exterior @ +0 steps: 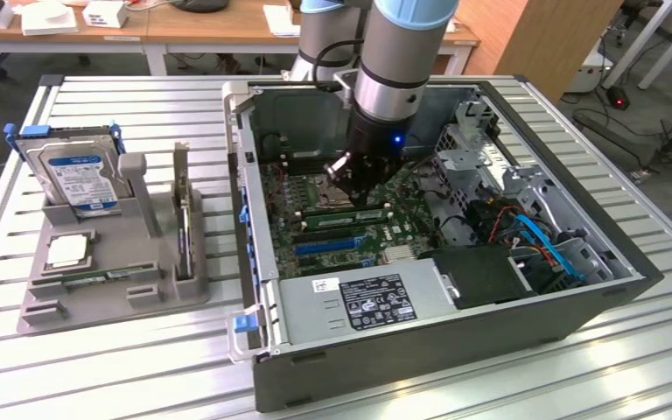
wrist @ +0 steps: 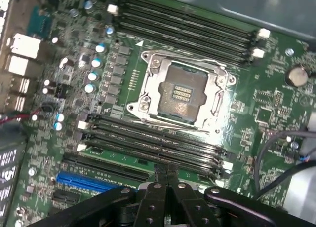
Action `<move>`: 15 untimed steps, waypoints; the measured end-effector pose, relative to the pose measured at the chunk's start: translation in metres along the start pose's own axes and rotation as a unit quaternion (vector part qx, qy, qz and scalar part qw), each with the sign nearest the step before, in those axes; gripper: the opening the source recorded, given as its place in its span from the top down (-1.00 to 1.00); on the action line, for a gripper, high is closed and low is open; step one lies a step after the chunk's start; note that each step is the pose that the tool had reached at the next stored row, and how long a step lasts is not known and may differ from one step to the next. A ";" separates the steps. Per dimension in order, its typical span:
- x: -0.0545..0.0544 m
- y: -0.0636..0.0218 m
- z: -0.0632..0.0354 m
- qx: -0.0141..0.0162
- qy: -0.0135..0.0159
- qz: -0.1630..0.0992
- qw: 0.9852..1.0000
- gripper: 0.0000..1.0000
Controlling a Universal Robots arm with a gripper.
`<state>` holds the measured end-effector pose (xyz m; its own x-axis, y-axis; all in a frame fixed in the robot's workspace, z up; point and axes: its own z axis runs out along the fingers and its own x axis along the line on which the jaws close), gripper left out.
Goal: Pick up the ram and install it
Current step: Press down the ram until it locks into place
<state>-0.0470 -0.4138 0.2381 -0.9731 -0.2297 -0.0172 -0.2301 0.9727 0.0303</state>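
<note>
Install step: your gripper (wrist: 167,180), jaws together, presses on the ram (wrist: 148,158) just beneath it in the slot (wrist: 153,138). Next, judge whether both latches have seated.

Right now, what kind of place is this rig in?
Likely a robotics lab or office workshop: an open PC case on a slatted metal table, wooden desks behind, floor cables beside it.
</note>
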 end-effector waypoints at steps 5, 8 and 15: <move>0.001 0.0001 0.0003 0.001 -0.001 0.034 0.999 0.81; 0.001 0.0002 0.0005 0.001 -0.002 0.055 0.998 0.81; 0.002 0.0006 0.0008 0.001 -0.003 0.082 0.997 0.81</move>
<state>-0.0487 -0.4136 0.2373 -0.9976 -0.0674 -0.0173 -0.0679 0.9972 0.0306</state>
